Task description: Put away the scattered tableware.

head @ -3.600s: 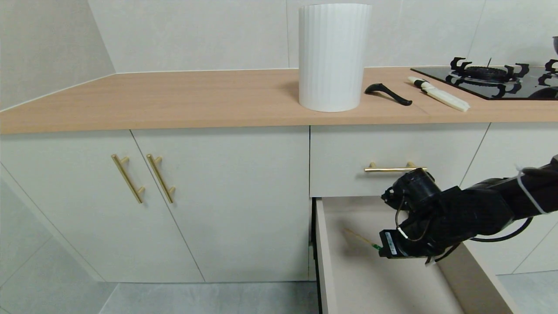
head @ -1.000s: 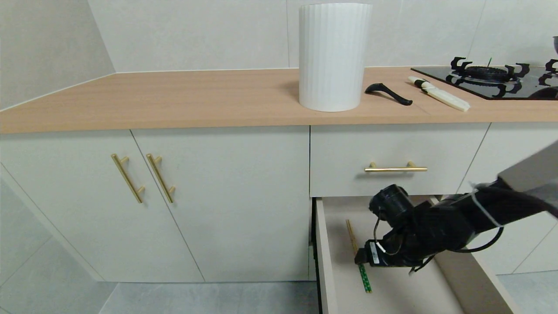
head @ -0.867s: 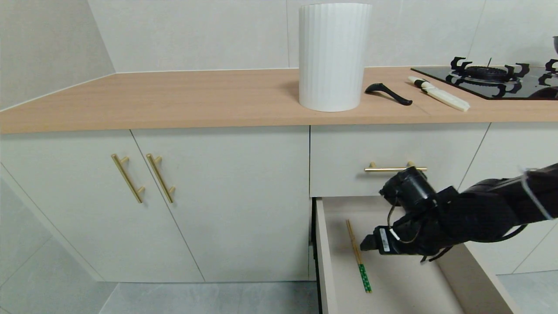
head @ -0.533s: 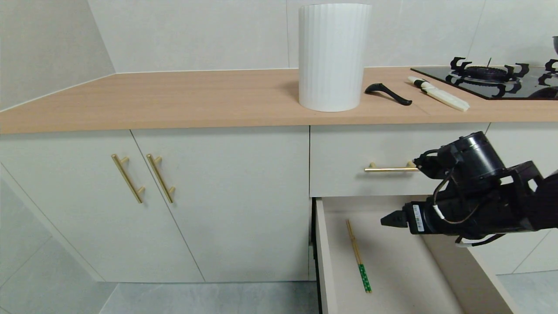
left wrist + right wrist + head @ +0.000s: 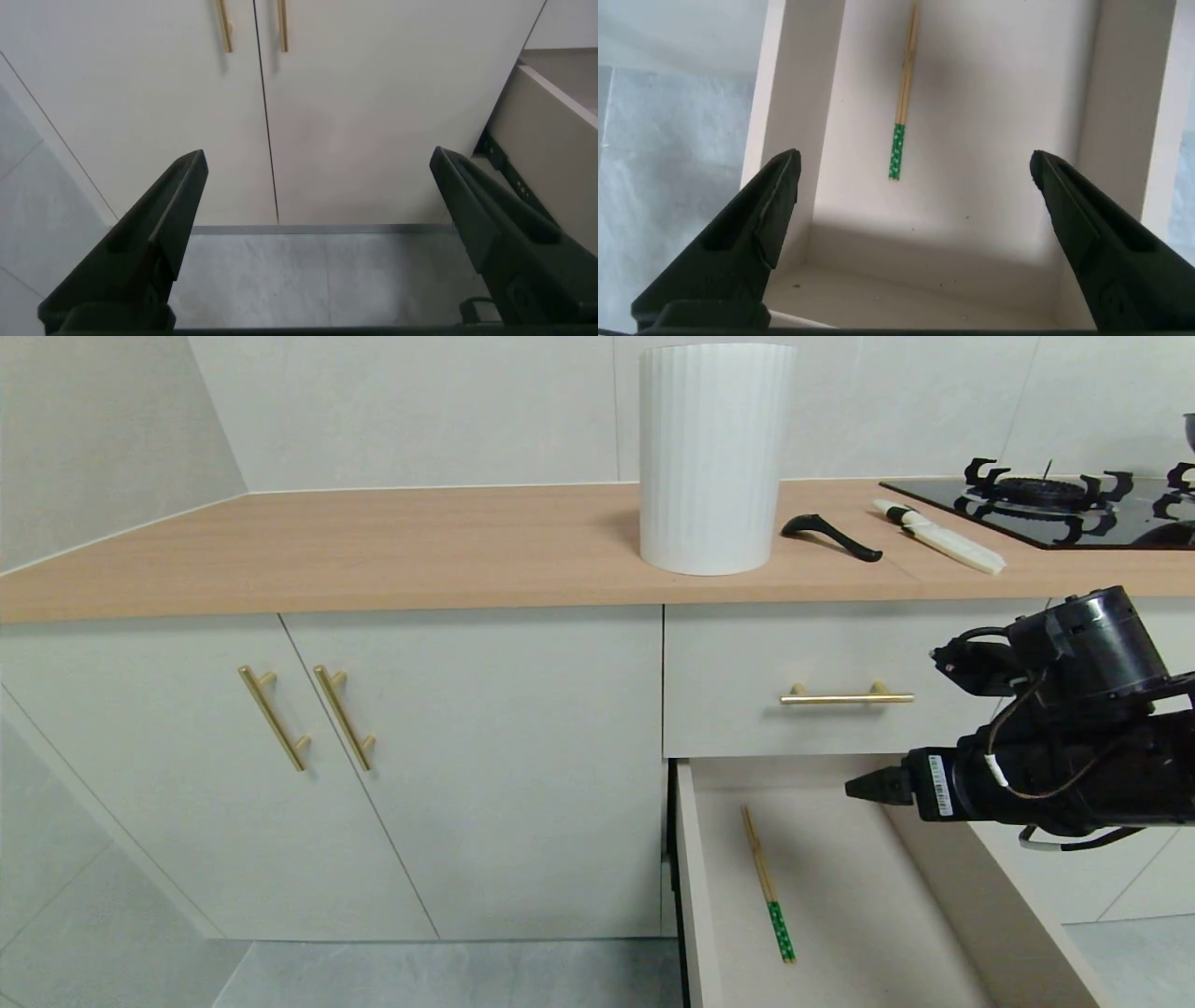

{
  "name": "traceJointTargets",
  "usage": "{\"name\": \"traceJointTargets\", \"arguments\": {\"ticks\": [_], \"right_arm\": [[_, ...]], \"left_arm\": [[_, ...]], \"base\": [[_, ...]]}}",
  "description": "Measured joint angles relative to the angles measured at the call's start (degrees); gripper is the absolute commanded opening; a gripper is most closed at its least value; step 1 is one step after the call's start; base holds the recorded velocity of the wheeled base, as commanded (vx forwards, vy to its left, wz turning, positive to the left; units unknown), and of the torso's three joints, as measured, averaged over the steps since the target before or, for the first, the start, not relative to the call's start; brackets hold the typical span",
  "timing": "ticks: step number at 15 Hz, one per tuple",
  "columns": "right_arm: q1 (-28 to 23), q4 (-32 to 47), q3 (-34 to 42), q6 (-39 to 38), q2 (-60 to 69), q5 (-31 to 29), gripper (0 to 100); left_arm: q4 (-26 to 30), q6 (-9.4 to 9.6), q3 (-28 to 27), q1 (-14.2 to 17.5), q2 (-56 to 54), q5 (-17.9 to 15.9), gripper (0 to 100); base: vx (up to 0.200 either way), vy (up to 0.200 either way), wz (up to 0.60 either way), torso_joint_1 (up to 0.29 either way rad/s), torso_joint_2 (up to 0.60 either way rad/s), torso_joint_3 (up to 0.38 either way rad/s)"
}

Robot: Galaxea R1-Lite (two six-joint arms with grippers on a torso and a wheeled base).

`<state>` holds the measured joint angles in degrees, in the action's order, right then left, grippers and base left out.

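The chopsticks (image 5: 767, 887) lie in the open drawer (image 5: 698, 896); the right end effector (image 5: 866, 787) hangs above it, spread wide, empty. Going up for the spoon (image 5: 829, 536) and knife (image 5: 938, 541) on the worktop (image 5: 373, 546), the arm could clip the worktop's front edge.

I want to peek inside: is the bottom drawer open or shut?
Open. The lower drawer is pulled out, and the chopsticks lie on its floor.

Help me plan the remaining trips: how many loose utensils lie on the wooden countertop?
2: a black curved spoon just right of the tall white ribbed container, and a white knife between that spoon and the black gas hob. The container could hide others.
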<state>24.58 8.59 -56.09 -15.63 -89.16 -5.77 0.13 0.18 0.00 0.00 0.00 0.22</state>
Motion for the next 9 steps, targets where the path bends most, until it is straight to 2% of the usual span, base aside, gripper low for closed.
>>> {"name": "traceJointTargets", "arguments": {"ticks": [4, 9], "right_arm": [[-0.3, 0.1, 0.1, 0.5, 2.4, -0.1, 100], [-1.9, 0.2, 0.1, 1.7, 3.7, -0.1, 100]], "left_arm": [[0.0, 0.00, 0.0, 0.0, 0.0, 0.0, 100], [0.0, 0.00, 0.0, 0.0, 0.0, 0.0, 100]], "base": [[0.000, 0.000, 0.00, 0.074, -0.23, -0.232], [0.000, 0.000, 0.00, 0.140, -0.50, -0.312]]}}
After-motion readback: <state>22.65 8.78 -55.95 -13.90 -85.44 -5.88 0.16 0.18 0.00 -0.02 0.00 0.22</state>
